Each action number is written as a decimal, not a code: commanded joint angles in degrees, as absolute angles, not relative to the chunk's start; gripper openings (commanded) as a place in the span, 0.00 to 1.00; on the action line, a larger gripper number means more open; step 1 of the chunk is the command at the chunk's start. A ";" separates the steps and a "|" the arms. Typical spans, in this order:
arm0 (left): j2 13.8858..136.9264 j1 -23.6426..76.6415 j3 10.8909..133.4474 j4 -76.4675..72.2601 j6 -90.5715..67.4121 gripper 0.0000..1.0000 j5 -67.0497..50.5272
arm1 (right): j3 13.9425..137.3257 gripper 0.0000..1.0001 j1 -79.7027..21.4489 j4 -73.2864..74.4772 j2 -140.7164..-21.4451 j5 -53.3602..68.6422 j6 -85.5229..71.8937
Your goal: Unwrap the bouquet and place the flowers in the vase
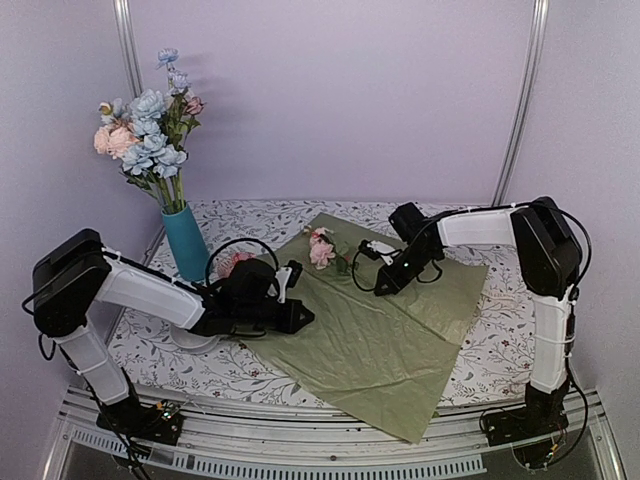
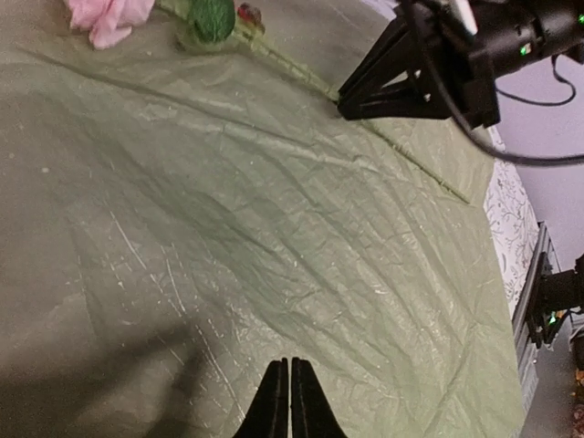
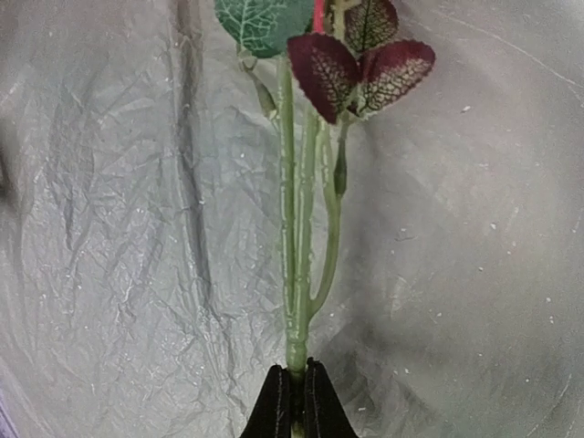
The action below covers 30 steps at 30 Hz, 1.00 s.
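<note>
- Right gripper (image 3: 293, 370): jaws clamped partway along a green stem (image 3: 297, 274), pinch right at the fingertips.
- Pink flower (image 1: 321, 252) on that stem: flat on the olive-green sheet (image 1: 370, 340), head toward the back of the table (image 1: 480, 350), red-veined leaves partway up.
- Left gripper (image 2: 290, 370): also closed, nothing between the fingers, low over the near-left part of the sheet.
- Vase (image 1: 186, 245): upright at back left, just off the sheet's corner, already holding most of the flowers (image 1: 145, 135).
- Step in hand, as a judgement: lift this stem and get it into the vase.
- Lift straight up and slowly; expect sag and swing at the head end with such a thin grip partway along the stem.
- Grip sits well above the end meant to enter the vase. No need for a handover: the bottom end is free.
- Pin the sheet down or peel away gently in case of leaves snagging on it.
- Approach the vase from above, aim for a gap among the standing stems, release only with the end well inside.
- Route clear of the left arm, moving between sheet and vase.
- Pink blob (image 1: 233, 264) behind the left arm: possibly another loose bloom, mostly hidden, unconfirmed.
</note>
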<state>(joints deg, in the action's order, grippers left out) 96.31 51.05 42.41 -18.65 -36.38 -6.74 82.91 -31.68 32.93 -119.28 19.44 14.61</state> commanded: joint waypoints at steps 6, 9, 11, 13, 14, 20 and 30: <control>100.95 51.73 40.91 -23.22 -38.41 0.03 -8.63 | 82.77 0.00 -22.72 32.01 -111.23 39.39 11.09; 101.88 51.36 41.22 -23.29 -38.73 0.06 -8.87 | 81.23 0.00 -20.87 30.65 -108.01 46.19 10.65; 101.81 50.67 40.70 -24.01 -39.52 0.18 -8.78 | 80.17 0.00 -20.48 29.70 -105.80 48.79 10.81; 101.15 49.92 40.67 -24.29 -39.51 0.28 -8.72 | 78.78 0.00 -20.40 28.37 -103.36 50.88 11.03; 100.50 49.53 40.99 -24.12 -39.02 0.32 -8.84 | 77.95 0.00 -20.40 27.65 -102.23 51.72 11.07; 96.10 49.45 45.64 -29.40 -32.14 0.54 -10.91 | 73.42 0.00 -20.41 22.95 -95.23 55.90 10.58; 100.92 51.83 54.99 -53.58 -32.03 0.62 -14.29 | 71.34 0.00 -20.43 18.59 -90.65 62.11 8.86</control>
<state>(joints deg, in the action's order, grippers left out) 97.56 50.50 49.84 -41.10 -31.53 -12.10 72.31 -20.23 22.13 -93.03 57.32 9.98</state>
